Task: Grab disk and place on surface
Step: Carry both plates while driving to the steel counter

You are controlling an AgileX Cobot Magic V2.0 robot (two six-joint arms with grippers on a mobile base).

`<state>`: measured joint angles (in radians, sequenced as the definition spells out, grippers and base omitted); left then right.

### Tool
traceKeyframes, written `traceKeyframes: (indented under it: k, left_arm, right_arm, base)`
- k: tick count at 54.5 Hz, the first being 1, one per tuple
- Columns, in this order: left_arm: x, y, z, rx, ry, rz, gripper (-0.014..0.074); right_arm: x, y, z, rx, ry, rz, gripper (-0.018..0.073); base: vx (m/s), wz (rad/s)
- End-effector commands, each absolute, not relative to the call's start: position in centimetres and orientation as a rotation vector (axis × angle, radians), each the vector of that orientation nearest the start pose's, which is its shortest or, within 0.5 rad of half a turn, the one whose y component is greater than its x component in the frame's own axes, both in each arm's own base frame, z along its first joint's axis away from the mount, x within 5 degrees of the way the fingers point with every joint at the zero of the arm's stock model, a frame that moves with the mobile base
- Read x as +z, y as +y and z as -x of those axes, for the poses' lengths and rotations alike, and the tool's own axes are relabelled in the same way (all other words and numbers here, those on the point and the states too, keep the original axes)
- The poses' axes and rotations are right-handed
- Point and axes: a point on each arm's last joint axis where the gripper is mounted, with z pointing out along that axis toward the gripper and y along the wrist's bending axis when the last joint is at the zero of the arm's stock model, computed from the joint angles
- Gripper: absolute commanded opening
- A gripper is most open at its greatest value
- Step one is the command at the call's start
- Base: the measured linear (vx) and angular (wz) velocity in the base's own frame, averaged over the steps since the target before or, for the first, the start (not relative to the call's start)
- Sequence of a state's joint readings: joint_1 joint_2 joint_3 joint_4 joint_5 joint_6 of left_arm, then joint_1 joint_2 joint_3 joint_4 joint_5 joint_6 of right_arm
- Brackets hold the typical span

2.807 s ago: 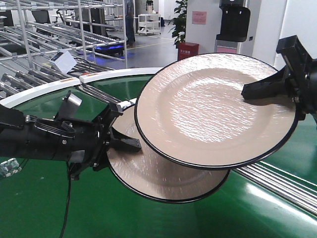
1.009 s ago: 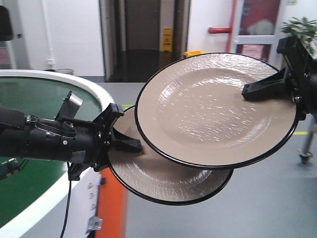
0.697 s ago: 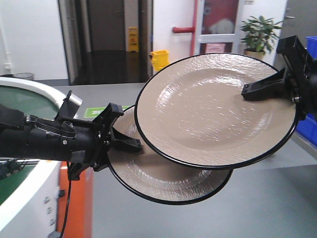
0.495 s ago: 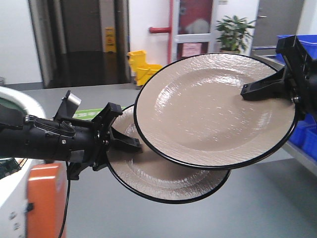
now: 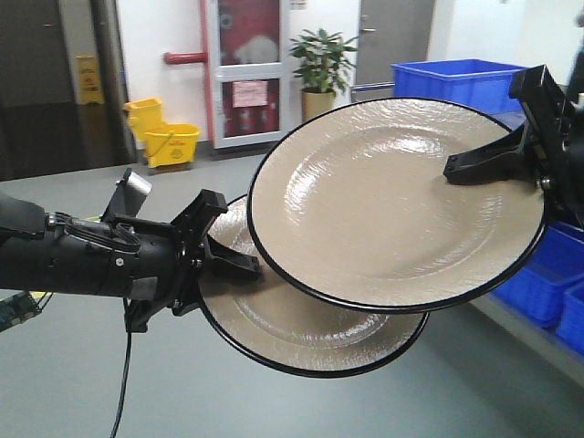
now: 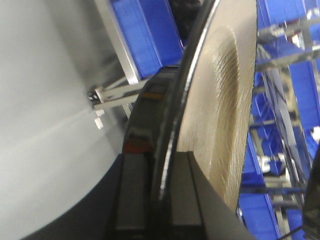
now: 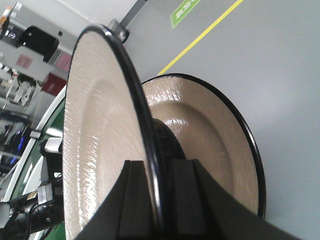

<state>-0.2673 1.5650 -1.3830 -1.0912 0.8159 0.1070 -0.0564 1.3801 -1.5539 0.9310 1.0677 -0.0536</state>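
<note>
At the left of the front view, the left gripper [image 5: 226, 263] is clamped on the near rim of the lower disk [image 5: 301, 339], a beige plate with a black edge held tilted in the air over the grey floor [image 5: 73, 383]. The left wrist view confirms it: the rim runs between the 2 fingers [image 6: 131, 200], pinched from both faces.

In the middle, the upper disk [image 5: 392, 201] overlaps the lower one and tilts toward the camera; I cannot tell whether the 2 touch. At the right, the right gripper [image 5: 485, 168] bites its far rim, and the right wrist view shows that black edge squeezed between the fingers [image 7: 182, 200].

Behind them stand a yellow mop bucket [image 5: 164, 137], a potted plant [image 5: 319, 50] and blue bins [image 5: 456, 78]. No dark metallic tabletop is in view, so neither disk has a landing place yet.

Both disks look stiff, glossy and likely brittle, with a slick glaze. Each hangs from 1 narrow rim pinch, so its weight probably levers against the fingers; a jolt could let it slip or swing. The rim is the only sensible hold, and setting down flat and gently seems wise.
</note>
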Motion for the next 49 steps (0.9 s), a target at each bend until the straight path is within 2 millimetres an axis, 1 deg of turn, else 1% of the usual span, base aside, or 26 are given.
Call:
traceKeyframes:
  k: [1, 13, 25, 36, 49]
  left_arm:
    - [40.49, -14.79, -30.84, -1.474, 2.128, 0.202, -0.0001]
    - [40.49, -14.79, -30.84, -1.474, 2.128, 0.202, -0.0001]
    - [40.49, -14.79, -30.84, -1.474, 2.128, 0.202, -0.0001]
    - [40.49, -14.79, -30.84, -1.474, 2.128, 0.202, -0.0001]
    - [40.49, -14.79, -30.84, -1.474, 2.128, 0.202, -0.0001]
  right_arm:
    - [49.07, 4.96, -26.7, 1.183, 1.958, -0.166, -0.0005]
    - [49.07, 4.96, -26.7, 1.183, 1.958, -0.166, -0.0005]
    - [49.08, 4.96, -26.7, 1.184, 1.957, -0.166, -0.0005]
    - [49.07, 4.97, -26.69, 1.184, 1.959, -0.165, -0.0005]
    - [49.07, 4.97, -26.69, 1.184, 1.959, -0.165, -0.0005]
  base:
    - [0.18, -0.39]
    - [0.2, -0.33]
    - [0.22, -0.17]
    - [0.25, 0.02]
    - [0.29, 0.2]
